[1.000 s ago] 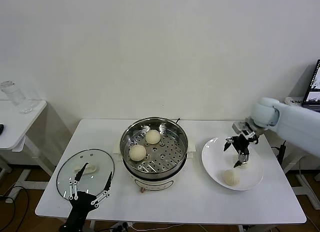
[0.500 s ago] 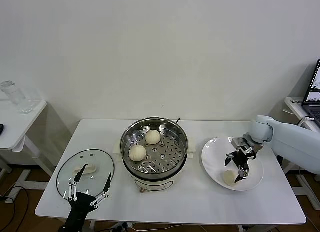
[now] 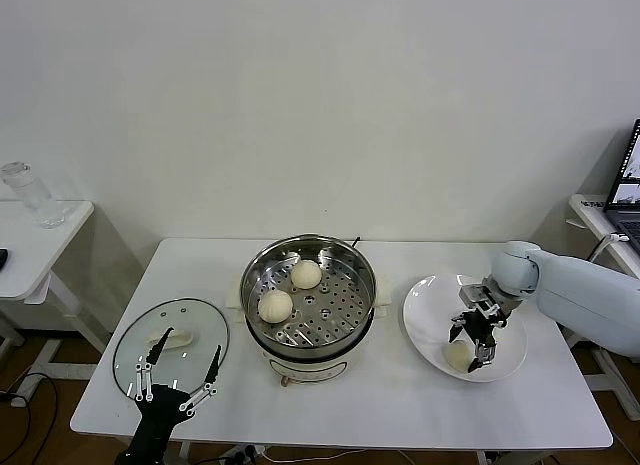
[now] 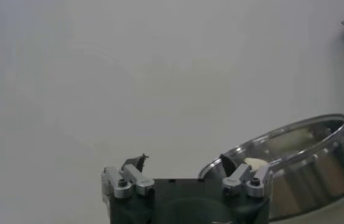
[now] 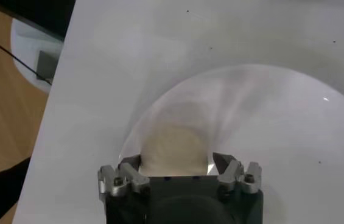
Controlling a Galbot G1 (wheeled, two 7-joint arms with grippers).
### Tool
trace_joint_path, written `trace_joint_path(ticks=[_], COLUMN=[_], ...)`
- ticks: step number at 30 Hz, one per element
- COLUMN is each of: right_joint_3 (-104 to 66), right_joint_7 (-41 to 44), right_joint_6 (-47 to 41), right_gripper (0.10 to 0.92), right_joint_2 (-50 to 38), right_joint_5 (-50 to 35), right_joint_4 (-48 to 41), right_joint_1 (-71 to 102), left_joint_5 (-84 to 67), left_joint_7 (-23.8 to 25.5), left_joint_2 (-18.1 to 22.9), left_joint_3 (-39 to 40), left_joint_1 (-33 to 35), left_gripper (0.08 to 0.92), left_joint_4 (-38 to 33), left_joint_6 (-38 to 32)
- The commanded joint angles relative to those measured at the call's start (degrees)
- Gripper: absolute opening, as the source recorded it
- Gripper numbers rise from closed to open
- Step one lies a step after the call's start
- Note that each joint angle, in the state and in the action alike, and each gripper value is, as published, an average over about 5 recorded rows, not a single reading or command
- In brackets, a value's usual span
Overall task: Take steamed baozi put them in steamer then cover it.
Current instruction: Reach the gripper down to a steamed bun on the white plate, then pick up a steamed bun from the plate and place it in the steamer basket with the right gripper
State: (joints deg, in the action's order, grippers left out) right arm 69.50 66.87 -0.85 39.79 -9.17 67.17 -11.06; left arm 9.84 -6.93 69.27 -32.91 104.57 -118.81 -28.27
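- One steamed baozi (image 3: 458, 355) lies near the front rim of the white plate (image 3: 430, 300), on the surface (image 3: 400, 405) just right of the steamer; it is the only bun visible on the plate, so I judge it next to go across.
- The right gripper (image 3: 472, 343) is low over this bun, its fingers (image 3: 455, 332) spread to either side; the right wrist view shows the bun (image 5: 175, 146) between them, with no squeeze visible, so nothing looks gripped yet.
- Two more baozi (image 3: 275, 305) (image 3: 305, 273) sit on the perforated tray inside the steamer (image 3: 308, 285), placed toward its left, leaving bare tray on the right for further buns.
- That makes three buns visible: two in the pot, one on the plate.
- The single cover (image 3: 170, 345) lies flat on the surface left of the steamer, out of the way while the pot is open.
- The left gripper (image 3: 178, 380) waits at the cover's near edge, fingers wide apart and empty, probably placed for the lid step.
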Motion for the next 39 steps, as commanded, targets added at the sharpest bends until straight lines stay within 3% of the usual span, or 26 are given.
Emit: trace_joint_path(ticks=[1,14,26,39], right_joint_3=[-0.2,6.6,10.8,8.9], right_joint_7=[-0.4,1.9,2.8,1.1], right_joint_6=[0.2,6.9,17.6,24.3], right_gripper=[0.737,0.721,0.718,0.712], right_joint_2=[0.0,1.3,15.8,28.0], right_joint_5=[0.5,1.4,-1.8,5.8], right_joint_4=[0.4,6.4,15.9,23.8], right_joint_1=[0.0,-19.5,-40.3,-34.7], left_joint_5=[0.0,-0.1,0.0,0.2], left_joint_7=[0.0,0.0,0.0,0.0], left_joint_2=[0.1,-0.7,-0.7,-0.4], left_joint_3=[0.0,0.2,1.0,1.0], left_joint_1=[0.0,-0.3,-0.6,-0.1], left_gripper=[0.823,0.823,0.823,0.823], left_joint_4=[0.1,0.4,0.2,-0.4], left_joint_6=[0.0,-0.4,-0.7,-1.2])
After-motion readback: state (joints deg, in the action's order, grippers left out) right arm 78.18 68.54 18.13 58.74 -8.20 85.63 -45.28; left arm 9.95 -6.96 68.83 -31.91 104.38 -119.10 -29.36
